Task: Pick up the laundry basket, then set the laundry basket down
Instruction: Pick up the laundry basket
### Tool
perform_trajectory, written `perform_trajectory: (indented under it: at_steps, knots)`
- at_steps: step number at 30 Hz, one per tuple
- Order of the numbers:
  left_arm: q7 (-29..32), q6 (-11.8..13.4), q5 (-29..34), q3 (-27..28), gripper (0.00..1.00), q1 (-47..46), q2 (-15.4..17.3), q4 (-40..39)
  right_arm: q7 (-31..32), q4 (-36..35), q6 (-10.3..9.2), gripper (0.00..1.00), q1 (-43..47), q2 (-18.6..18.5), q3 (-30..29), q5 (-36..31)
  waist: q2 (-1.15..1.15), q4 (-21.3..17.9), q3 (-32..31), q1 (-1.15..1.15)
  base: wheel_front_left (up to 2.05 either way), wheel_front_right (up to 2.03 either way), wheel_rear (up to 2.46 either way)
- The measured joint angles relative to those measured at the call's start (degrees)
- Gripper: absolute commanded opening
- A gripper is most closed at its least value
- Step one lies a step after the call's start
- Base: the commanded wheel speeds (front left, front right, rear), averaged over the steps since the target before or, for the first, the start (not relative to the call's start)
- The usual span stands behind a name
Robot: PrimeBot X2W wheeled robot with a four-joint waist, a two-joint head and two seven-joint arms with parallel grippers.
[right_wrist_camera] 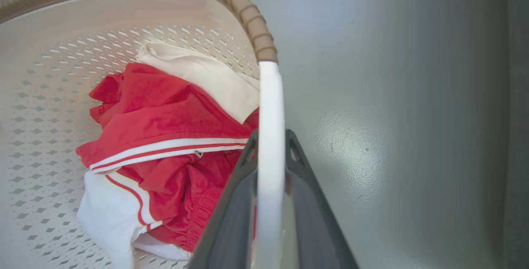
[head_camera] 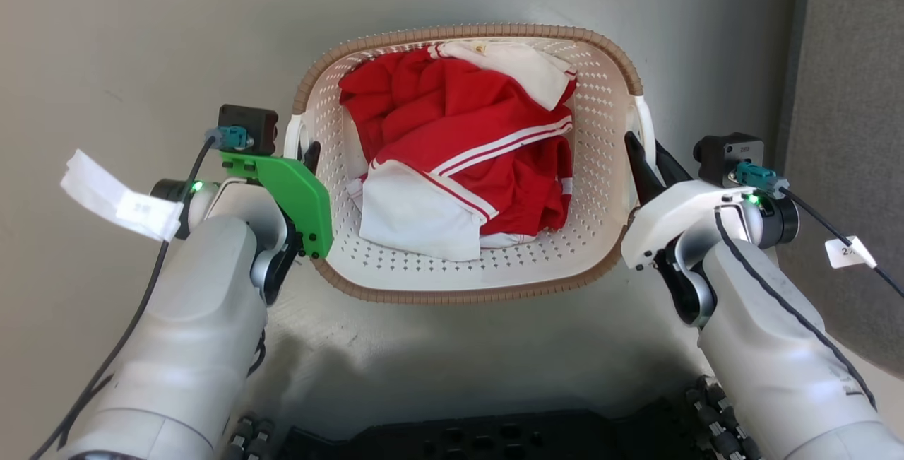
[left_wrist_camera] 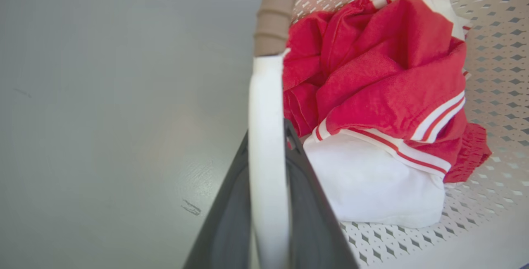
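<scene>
1. The laundry basket point(head_camera: 466, 296) sits centred ahead of you between the 2 arms, over the grey floor point(head_camera: 141, 36). You cannot tell from these views whether its base touches the floor.
2. Contents: a heap of red and white clothing point(head_camera: 466, 156), lying towards the far half of the basket, with bare perforated bottom showing along the near side.
3. Your left gripper point(head_camera: 311, 152) is closed narrow on the left white handle point(head_camera: 292, 136). In the left wrist view, 1 dark finger point(left_wrist_camera: 231, 203) lies outside the handle and the other inside, both against it.
4. Your right gripper point(head_camera: 639, 156) is clamped likewise on the right white handle point(head_camera: 644, 121). The right wrist view shows that handle point(right_wrist_camera: 270, 95) running up between the 2 fingers point(right_wrist_camera: 306, 194), just below the end of the brown rim point(right_wrist_camera: 256, 29).
5. Both arms reach forward at about the same height, and the basket appears level.
</scene>
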Motion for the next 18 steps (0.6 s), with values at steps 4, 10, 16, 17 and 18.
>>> perform_trajectory:
  at_steps: [4, 10, 16, 17, 18]
  knots:
    - [-0.2, 0.0, -1.1, -1.0, 0.0, -1.3, 0.0, 0.5, 0.0, 1.6, 0.41, 0.0, -1.6, -0.1, -0.1, 0.0, 0.0, 0.0, -1.1, 0.0, 0.0, 0.0, 0.0]
    - [2.4, 0.1, -3.4, -4.9, 0.0, -1.7, 0.0, 2.0, 2.4, 5.3, 2.9, 0.0, -3.3, -1.5, 1.6, -0.1, 0.0, 0.1, -3.6, 0.0, 0.0, 0.0, 0.0]
    - [4.7, 0.1, -6.7, -6.6, 0.0, -1.6, -0.1, 2.6, 5.1, 8.5, 4.04, 0.0, -4.0, -1.6, 2.1, 0.0, 0.0, 0.1, -7.1, 0.0, 0.0, 0.0, 0.0]
    - [5.2, 0.1, -7.1, -6.8, 0.0, -1.6, -0.1, 2.8, 5.7, 9.1, 4.26, 0.0, -4.3, -1.5, 2.1, 0.1, 0.0, 0.1, -7.8, 0.0, 0.0, 0.0, 0.0]
    - [5.6, 0.1, -7.2, -7.2, 0.0, -1.6, -0.1, 3.0, 6.1, 9.5, 4.39, 0.0, -4.5, -1.5, 2.1, 0.2, 0.0, 0.0, -8.4, 0.0, 0.0, 0.0, 0.0]
